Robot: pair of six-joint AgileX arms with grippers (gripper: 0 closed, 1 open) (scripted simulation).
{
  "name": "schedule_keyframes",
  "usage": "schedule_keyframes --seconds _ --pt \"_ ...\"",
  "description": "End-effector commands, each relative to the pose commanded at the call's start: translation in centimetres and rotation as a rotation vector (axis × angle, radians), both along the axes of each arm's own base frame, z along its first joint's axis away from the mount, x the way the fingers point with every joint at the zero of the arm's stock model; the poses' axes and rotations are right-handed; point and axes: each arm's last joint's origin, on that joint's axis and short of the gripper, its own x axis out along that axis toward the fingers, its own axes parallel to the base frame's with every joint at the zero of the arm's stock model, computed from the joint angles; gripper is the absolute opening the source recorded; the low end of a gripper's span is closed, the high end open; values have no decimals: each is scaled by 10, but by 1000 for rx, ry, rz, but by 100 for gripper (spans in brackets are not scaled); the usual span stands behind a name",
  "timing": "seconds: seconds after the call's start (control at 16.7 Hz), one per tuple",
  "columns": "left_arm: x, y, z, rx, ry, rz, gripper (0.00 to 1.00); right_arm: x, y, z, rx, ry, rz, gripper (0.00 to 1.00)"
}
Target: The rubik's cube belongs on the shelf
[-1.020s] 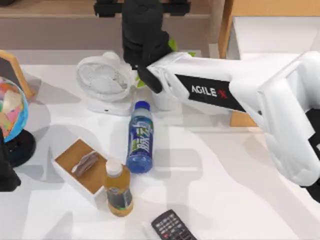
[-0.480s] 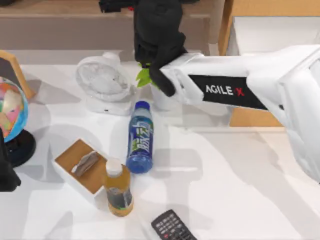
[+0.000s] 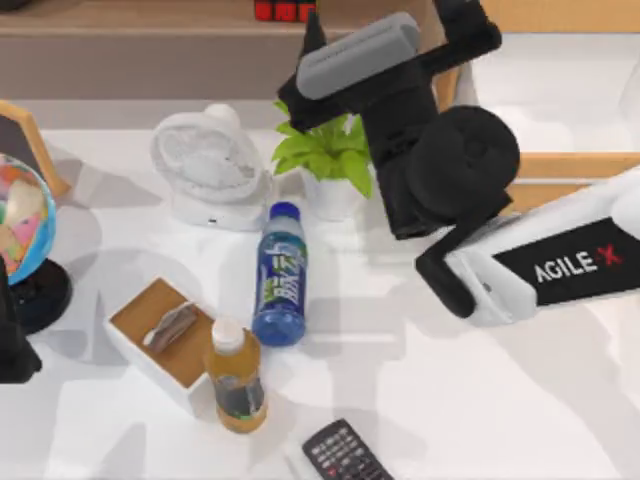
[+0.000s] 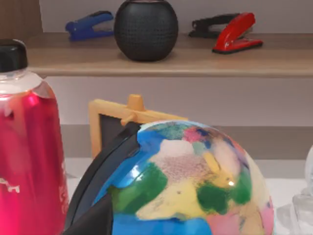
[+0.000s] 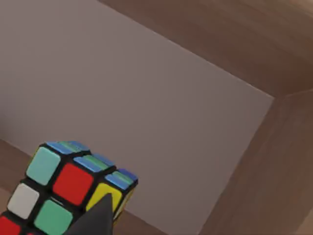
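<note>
The rubik's cube rests on the shelf at the back edge of the top view, its red stickers facing up. In the right wrist view the rubik's cube stands free on the shelf board against the grey back wall, with one dark fingertip just in front of it. My right gripper hovers open a little in front and to the right of the cube, holding nothing. My left gripper is parked at the table's left edge beside the globe.
Below the shelf stand a white fan and a potted plant. A blue bottle, a juice bottle, a wooden box, a remote and a globe fill the left half. A wooden drawer unit sits at the right.
My right gripper has let go of the cube, left it on the shelf and drawn back to the right and toward the front, uncovering the plant. The left arm has not moved.
</note>
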Motion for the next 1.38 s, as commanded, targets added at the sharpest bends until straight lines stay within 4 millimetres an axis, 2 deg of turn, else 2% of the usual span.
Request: schedule_keyframes --seconds 0.24,0.42,0.54,0.78,0.96,1.38 --pt "0 0 0 0 0 0 100 -58 -64 -43 -361 -5 -53 100" --pt "0 0 0 0 0 0 100 -90 -107 -67 -621 15 -116 100" --pt "0 0 0 0 0 0 100 -101 -135 -76 -768 42 -186 100" --pt "0 0 0 0 0 0 100 -105 -181 -88 -981 150 -346 100" --pt "0 0 0 0 0 0 100 -105 -195 -94 -1048 207 -391 100" --pt "0 0 0 0 0 0 100 -99 -194 -95 -1047 207 -391 100"
